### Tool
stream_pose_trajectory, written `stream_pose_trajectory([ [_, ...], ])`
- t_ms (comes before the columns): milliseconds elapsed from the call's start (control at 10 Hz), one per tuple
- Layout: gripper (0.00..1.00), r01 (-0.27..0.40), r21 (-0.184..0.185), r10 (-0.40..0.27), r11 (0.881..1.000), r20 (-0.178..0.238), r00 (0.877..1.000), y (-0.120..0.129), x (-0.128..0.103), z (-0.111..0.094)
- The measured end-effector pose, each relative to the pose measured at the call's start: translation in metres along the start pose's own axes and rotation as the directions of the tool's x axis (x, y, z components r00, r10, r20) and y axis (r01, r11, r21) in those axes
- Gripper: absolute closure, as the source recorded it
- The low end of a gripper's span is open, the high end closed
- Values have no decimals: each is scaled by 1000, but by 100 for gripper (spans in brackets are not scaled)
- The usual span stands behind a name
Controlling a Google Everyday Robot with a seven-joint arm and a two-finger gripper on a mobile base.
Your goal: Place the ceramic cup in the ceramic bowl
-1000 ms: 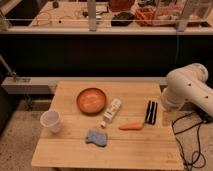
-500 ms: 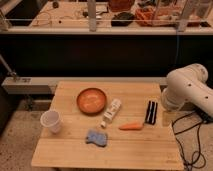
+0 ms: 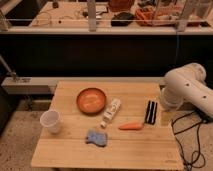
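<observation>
Nothing is seen to have been moved since the earlier frames; every item and the arm are found in the same places. At the far left of the wooden surface [image 3: 125,152], the ceramic cup [image 3: 50,121] is seen standing upright near the left edge, well apart from the other things. Further right, a small blue object [image 3: 96,138] is laid flat toward the front. Behind it, the ceramic bowl [image 3: 91,100] is set upright with nothing seen inside it. Just beside the bowl's right rim, a white tube [image 3: 111,112] is laid at a slant. An orange carrot [image 3: 131,126] is placed near the tube's lower end. Immediately right of the carrot, a black object is laid on the surface; further right, the pincer [image 3: 150,113] is held well above the surface, its fingers [image 3: 148,111] are kept spread apart, and nothing is gripped between them. The white arm [image 3: 187,90] is seen beyond the surface's right edge.
</observation>
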Motion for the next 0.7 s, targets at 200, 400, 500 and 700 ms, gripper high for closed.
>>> stream_pose_trajectory([
  [200,20,42,4,-42,999,-5,999,-4,-32,-3],
  [400,20,82,10,-82,997,-9,997,-6,-50,-4],
  [500,20,100,14,-100,995,-10,995,-7,-53,-5],
  [700,20,140,24,-140,990,-10,990,-8,-65,-7],
])
